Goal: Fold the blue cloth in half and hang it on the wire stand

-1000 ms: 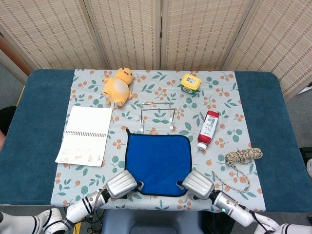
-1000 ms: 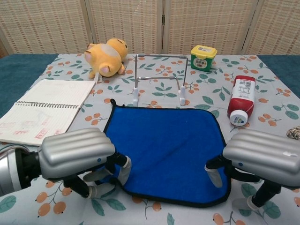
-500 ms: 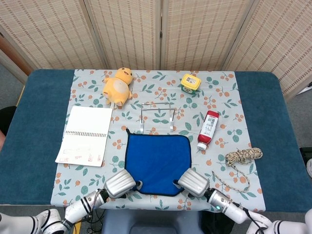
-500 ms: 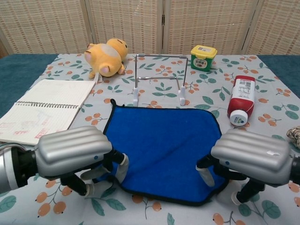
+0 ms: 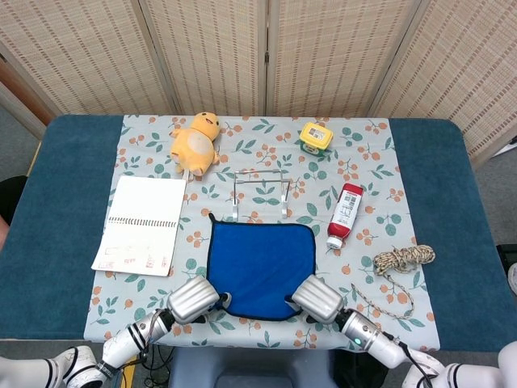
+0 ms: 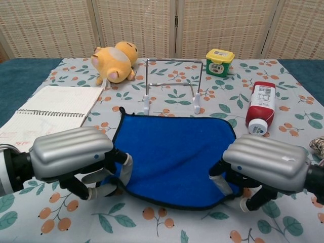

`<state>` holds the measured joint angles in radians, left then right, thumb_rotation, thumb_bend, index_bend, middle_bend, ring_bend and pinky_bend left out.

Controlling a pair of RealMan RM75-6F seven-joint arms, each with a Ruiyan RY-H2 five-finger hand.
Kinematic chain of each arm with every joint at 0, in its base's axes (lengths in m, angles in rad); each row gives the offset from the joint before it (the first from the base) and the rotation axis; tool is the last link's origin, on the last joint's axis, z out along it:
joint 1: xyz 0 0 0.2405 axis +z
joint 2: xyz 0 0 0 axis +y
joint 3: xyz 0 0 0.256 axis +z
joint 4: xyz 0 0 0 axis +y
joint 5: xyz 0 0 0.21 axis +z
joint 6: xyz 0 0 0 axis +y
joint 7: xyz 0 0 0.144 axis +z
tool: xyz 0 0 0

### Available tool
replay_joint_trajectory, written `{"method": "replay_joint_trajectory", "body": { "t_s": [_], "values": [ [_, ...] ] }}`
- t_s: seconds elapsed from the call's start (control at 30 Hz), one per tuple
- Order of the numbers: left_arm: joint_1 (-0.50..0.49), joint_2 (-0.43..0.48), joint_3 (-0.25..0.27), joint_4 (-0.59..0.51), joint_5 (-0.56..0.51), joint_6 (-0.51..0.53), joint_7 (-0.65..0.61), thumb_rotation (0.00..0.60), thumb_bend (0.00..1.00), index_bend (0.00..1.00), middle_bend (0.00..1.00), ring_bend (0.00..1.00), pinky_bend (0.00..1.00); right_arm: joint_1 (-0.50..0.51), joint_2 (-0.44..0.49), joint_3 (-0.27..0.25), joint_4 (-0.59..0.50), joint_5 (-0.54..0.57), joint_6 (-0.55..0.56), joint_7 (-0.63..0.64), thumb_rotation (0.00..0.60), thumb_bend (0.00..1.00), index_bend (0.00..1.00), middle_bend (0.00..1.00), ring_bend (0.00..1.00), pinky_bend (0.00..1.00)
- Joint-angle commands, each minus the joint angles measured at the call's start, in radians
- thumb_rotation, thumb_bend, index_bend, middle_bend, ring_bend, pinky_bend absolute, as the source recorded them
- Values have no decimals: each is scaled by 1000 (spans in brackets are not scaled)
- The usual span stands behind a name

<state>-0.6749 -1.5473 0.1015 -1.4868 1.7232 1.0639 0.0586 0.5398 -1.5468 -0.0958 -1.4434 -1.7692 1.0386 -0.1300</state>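
Gripping the blue cloth (image 6: 174, 159) near corners, left hand (image 6: 76, 159) and right hand (image 6: 263, 167).

Blue-topped bench (image 5: 73, 162), spread with a floral tablecloth (image 5: 258, 137) reaching its near edge and the far edge; both side edges bare.

Even, bright light falls from above; shadows under my left hand (image 6: 76, 157) and right hand (image 6: 266, 164) are soft and short. Both views are sharp, with mild sheen on my knuckle shells.
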Motion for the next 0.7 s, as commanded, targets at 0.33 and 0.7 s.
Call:
{"method": "replay_joint_trajectory", "body": {
  "t_s": [0.33, 0.7],
  "values": [
    [-34, 77, -70, -74, -79, -35, -81, 600, 446, 506, 869, 818, 971, -1, 79, 51, -81, 53, 57, 21, 600, 407, 714, 937, 838, 954],
    [-77, 104, -114, -153, -216, -167, -71, 600, 445, 510, 859, 797, 967, -11, 163, 66, -124, 84, 87, 23, 600, 407, 714, 939, 838, 953]
  ]
}}
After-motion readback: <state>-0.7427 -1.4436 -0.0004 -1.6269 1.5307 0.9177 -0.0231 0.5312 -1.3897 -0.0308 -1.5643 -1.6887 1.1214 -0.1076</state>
